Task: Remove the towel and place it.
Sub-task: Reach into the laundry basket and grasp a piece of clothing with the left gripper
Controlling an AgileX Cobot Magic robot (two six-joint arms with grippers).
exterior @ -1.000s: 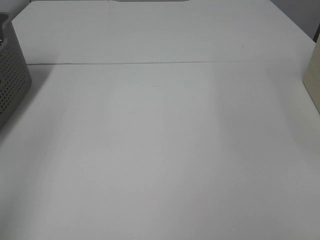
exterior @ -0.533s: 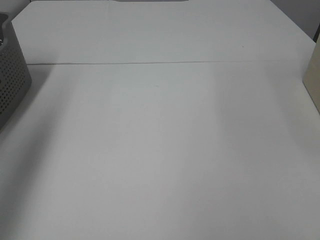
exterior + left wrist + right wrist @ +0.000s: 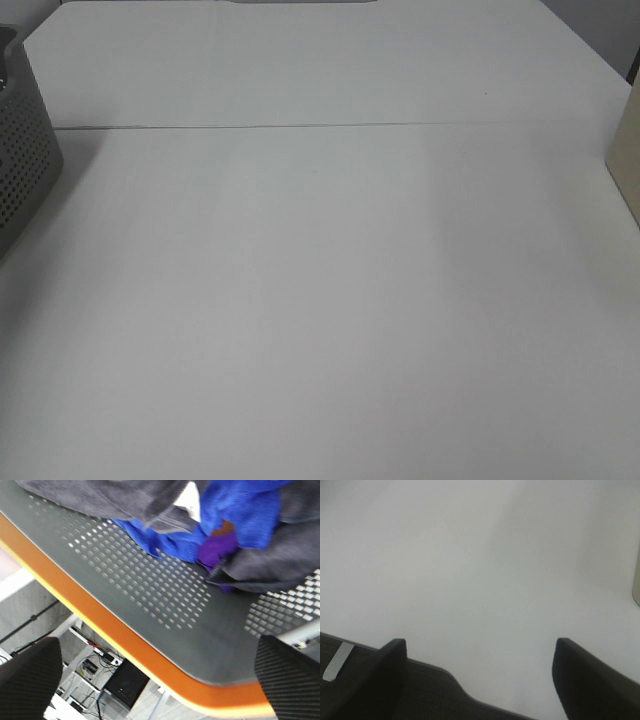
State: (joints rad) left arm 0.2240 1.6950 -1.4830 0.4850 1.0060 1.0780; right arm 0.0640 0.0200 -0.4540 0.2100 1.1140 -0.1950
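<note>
At the near edge of the table point(image 3: 320, 330) the right gripper point(image 3: 477, 662) hangs high over bare white surface. Its jaws are spread wide and hold nothing, so I take it to be parked out of the way, leaving the middle free as a place to lay cloth. From above, neither arm reaches into the open stretch.

Further back, at the left edge, stands the grey perforated basket point(image 3: 25, 160). The left gripper point(image 3: 157, 665) is poised just outside its orange rim point(image 3: 100, 625), jaws fully apart and gripping nothing, seemingly lined up to go in over the rim.

The towel point(image 3: 280, 560) lies crumpled inside the basket, dark charcoal, bunched against the perforated wall. It is tangled with a bright blue cloth point(image 3: 235, 505) and a small purple cloth point(image 3: 217, 550), both partly tucked under its folds. Those two are the likely nuisance, since a careless pinch could bring them up with it. The rim also lies between the jaws and the cloth.

Beyond, a thin seam point(image 3: 300, 126) crosses the table. At the right edge a beige object point(image 3: 628, 150) stands well apart from the basket.
</note>
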